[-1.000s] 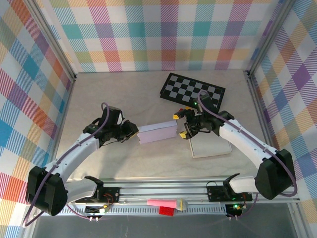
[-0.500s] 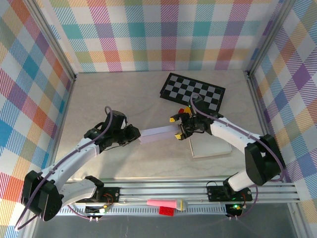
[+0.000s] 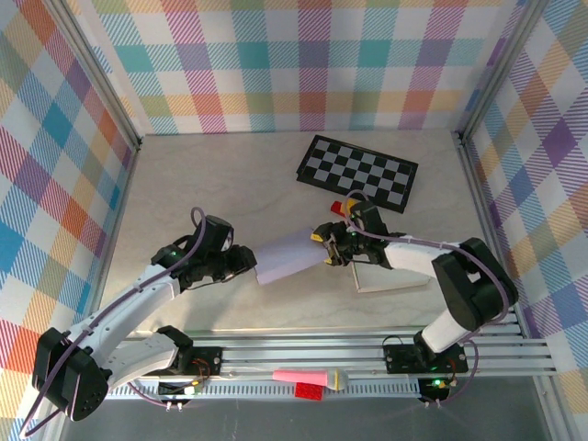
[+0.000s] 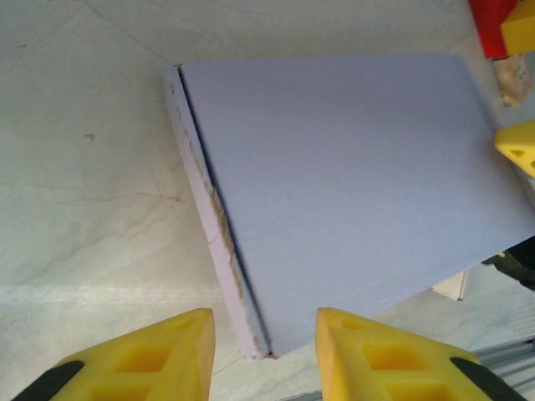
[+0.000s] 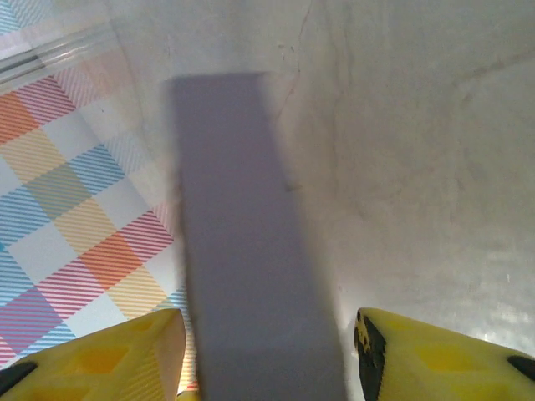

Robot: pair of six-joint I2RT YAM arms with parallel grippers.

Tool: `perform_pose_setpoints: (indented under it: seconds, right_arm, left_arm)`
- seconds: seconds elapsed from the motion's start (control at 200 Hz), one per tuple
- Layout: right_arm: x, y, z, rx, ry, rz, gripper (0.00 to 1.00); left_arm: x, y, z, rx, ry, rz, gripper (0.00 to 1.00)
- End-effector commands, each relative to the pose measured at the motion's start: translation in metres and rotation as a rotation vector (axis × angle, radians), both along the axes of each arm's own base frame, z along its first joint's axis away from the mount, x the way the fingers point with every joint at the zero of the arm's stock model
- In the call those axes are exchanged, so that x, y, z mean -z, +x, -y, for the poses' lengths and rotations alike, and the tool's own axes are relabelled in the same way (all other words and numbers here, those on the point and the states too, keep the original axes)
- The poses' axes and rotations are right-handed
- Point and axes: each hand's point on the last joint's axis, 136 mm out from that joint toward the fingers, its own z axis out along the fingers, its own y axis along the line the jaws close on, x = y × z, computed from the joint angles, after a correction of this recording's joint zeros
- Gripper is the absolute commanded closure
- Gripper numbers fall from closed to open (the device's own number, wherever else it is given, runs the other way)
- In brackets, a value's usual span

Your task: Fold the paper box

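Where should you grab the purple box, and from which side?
Probably by a short end of the box, coming in from the side, left or right. It is a wide, flat slab: the broad face is too wide to pinch, but the thin edge is not.

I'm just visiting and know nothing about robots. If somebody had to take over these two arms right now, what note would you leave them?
Left gripper: open, with a finger on either side of one corner of the paper box, not touching it.
Right gripper: the jaws straddle the box's other end. The view is too blurred to tell whether they pinch it.
Box: mid-table between the two arms, tilted. A beige sheet lies beside it, under the right arm.
Done: both arms are at the box.
Left: the box looks folded shut, so laying it down seems yet to do.
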Motion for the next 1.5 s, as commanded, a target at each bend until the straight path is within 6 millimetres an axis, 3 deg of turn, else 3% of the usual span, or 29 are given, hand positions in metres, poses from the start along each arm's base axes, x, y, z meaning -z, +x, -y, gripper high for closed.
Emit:
perform_pose_setpoints:
  seconds: [0.0, 0.185, 0.295, 0.395, 0.495, 0.575, 0.67, 0.68, 0.695, 0.705, 0.775, 0.815, 0.825, 0.84, 0.845, 0.85, 0.86, 0.905, 0.965, 1.035, 1.1, 1.175, 1.245, 1.3, 1.43, 1.495]
  right_arm:
    - [-0.004, 0.013, -0.013, -0.06, 0.06, 0.142, 0.47]
    - [0.012, 0.007, -0.006, -0.052, -0.006, 0.084, 0.44]
    - [0.003, -0.001, 0.008, -0.098, -0.159, 0.044, 0.34]
    - [-0.009, -0.011, 0.028, -0.153, -0.338, -0.023, 0.29]
    - [-0.022, -0.025, 0.07, -0.223, -0.626, -0.116, 0.28]
    - [-0.044, -0.021, 0.092, -0.235, -0.749, -0.058, 0.27]
    - [-0.085, -0.005, 0.101, -0.21, -0.768, 0.156, 0.26]
    - [-0.091, -0.003, 0.101, -0.206, -0.767, 0.191, 0.2]
    - [-0.099, -0.001, 0.101, -0.205, -0.762, 0.242, 0.04]
    - [-0.105, 0.001, 0.101, -0.201, -0.755, 0.281, 0.0]
    - [-0.15, 0.007, 0.104, -0.187, -0.749, 0.552, 0.01]
    - [-0.167, 0.007, 0.11, -0.197, -0.783, 0.679, 0.01]
    - [-0.171, 0.007, 0.113, -0.194, -0.796, 0.704, 0.01]
    - [-0.176, 0.006, 0.117, -0.191, -0.818, 0.735, 0.01]
    - [-0.178, 0.005, 0.119, -0.189, -0.828, 0.746, 0.01]
    - [-0.18, 0.005, 0.121, -0.186, -0.837, 0.755, 0.01]
    - [-0.182, 0.005, 0.125, -0.183, -0.855, 0.767, 0.01]
    - [-0.189, 0.002, 0.146, -0.15, -0.959, 0.789, 0.01]
    - [-0.193, 0.0, 0.189, -0.031, -1.15, 0.732, 0.01]
    - [-0.188, -0.006, 0.238, 0.112, -1.354, 0.646, 0.01]
    - [-0.169, -0.007, 0.251, 0.083, -1.401, 0.677, 0.01]
    - [-0.145, -0.002, 0.243, -0.006, -1.387, 0.852, 0.01]
    - [-0.134, -0.002, 0.246, 0.035, -1.432, 0.991, 0.01]
    - [-0.114, -0.005, 0.252, 0.054, -1.463, 1.025, 0.01]
    - [-0.076, -0.005, 0.256, 0.068, -1.375, 0.962, 0.01]
    - [-0.06, -0.001, 0.249, 0.027, -1.339, 0.943, 0.01]
  left_arm:
    - [-0.007, -0.003, -0.002, -0.002, 0.01, 0.001, 0.63]
    - [-0.016, 0.002, -0.002, -0.009, 0.014, 0.011, 0.63]
    - [-0.024, 0.006, -0.003, -0.022, 0.018, 0.035, 0.62]
    - [-0.031, 0.01, -0.005, -0.03, 0.026, 0.053, 0.62]
    - [-0.038, 0.015, -0.009, -0.037, 0.051, 0.078, 0.62]
    - [-0.043, 0.019, -0.014, -0.04, 0.081, 0.106, 0.62]
    - [-0.052, 0.024, -0.022, -0.041, 0.128, 0.159, 0.61]
    - [-0.053, 0.024, -0.023, -0.042, 0.131, 0.164, 0.61]
    - [-0.055, 0.025, -0.024, -0.044, 0.138, 0.177, 0.61]
    - [-0.056, 0.026, -0.025, -0.045, 0.143, 0.184, 0.6]
    - [-0.068, 0.031, -0.033, -0.062, 0.171, 0.25, 0.58]
    - [-0.074, 0.035, -0.038, -0.074, 0.186, 0.283, 0.51]
    - [-0.076, 0.036, -0.039, -0.077, 0.188, 0.292, 0.44]
    - [-0.078, 0.038, -0.04, -0.081, 0.19, 0.305, 0.25]
    - [-0.079, 0.039, -0.041, -0.081, 0.191, 0.309, 0.13]
    - [-0.08, 0.039, -0.041, -0.083, 0.192, 0.313, 0.06]
    - [-0.082, 0.041, -0.042, -0.087, 0.195, 0.323, 0.01]
    - [-0.086, 0.046, -0.049, -0.115, 0.209, 0.347, 0.0]
    - [-0.092, 0.052, -0.057, -0.144, 0.224, 0.381, 0.0]
    - [-0.1, 0.056, -0.065, -0.146, 0.26, 0.437, 0.0]
    - [-0.105, 0.059, -0.085, -0.223, 0.322, 0.476, 0.0]
    - [-0.106, 0.061, -0.119, -0.388, 0.399, 0.488, 0.0]
    - [-0.104, 0.057, -0.152, -0.537, 0.514, 0.48, 0.0]
    - [-0.102, 0.052, -0.172, -0.599, 0.628, 0.474, 0.0]
    - [-0.089, 0.062, -0.17, -0.472, 0.723, 0.544, 0.0]
    - [-0.067, 0.066, -0.166, -0.415, 0.729, 0.557, 0.0]
